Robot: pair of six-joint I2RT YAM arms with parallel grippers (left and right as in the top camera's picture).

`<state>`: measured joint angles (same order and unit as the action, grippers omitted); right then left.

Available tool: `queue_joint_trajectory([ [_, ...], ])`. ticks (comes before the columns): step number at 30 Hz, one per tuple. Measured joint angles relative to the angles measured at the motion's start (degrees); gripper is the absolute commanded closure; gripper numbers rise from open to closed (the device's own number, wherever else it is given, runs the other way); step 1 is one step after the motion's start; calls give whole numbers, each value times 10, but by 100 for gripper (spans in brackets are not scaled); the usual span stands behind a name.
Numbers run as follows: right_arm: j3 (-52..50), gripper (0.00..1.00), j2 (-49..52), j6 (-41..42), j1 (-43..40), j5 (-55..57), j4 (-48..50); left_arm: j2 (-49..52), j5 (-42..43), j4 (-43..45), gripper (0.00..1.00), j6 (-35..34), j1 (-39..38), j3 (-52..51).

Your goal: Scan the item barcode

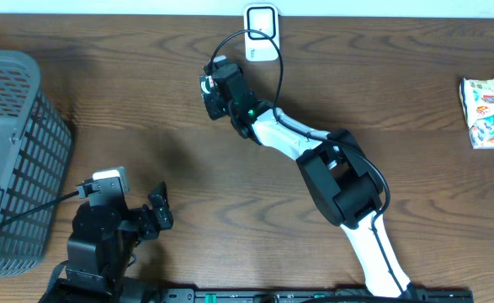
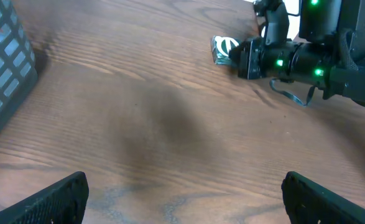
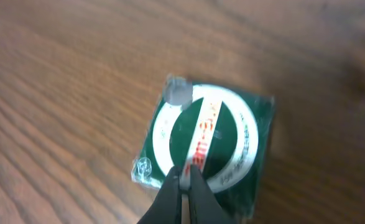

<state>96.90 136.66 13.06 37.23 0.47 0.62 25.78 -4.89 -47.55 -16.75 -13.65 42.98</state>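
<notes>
The item is a small flat green packet (image 3: 213, 130) with a white ring and a red-lettered stripe, wrapped in clear film. No barcode shows on the face I see. My right gripper (image 3: 186, 177) is shut on the packet's near edge, fingers pinched tight. From overhead the right gripper (image 1: 209, 87) and the packet (image 1: 204, 84) are at the back middle of the table. I cannot tell whether the packet rests on the wood. The left wrist view shows the packet (image 2: 222, 48) far off. My left gripper (image 2: 185, 199) is open over bare wood, at the front left (image 1: 158, 210).
A white scanner-like device (image 1: 261, 34) stands at the table's back edge, just behind the right gripper. A grey slatted basket (image 1: 11, 151) fills the left side. A colourful snack packet (image 1: 491, 108) lies at the far right.
</notes>
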Motion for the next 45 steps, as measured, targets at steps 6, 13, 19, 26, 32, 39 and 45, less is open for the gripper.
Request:
queue_joint_trajectory([
  [6,4,99,-16,1,-7,-12,-75,0,0,0,2,0,0,0],
  [13,4,99,-34,-1,-21,-11,-182,0,0,0,2,0,0,0],
  [19,4,99,-105,-3,-24,-11,-204,0,0,0,2,0,0,0],
  [26,5,99,-144,-5,-22,-12,-82,0,0,0,2,0,0,0],
  [32,5,99,-98,-5,-17,-11,36,0,0,0,2,0,0,0],
  [39,5,99,-14,-5,-14,-12,121,0,0,0,2,0,0,0],
  [45,5,99,7,-5,-14,-16,106,0,0,0,2,0,0,0],
])
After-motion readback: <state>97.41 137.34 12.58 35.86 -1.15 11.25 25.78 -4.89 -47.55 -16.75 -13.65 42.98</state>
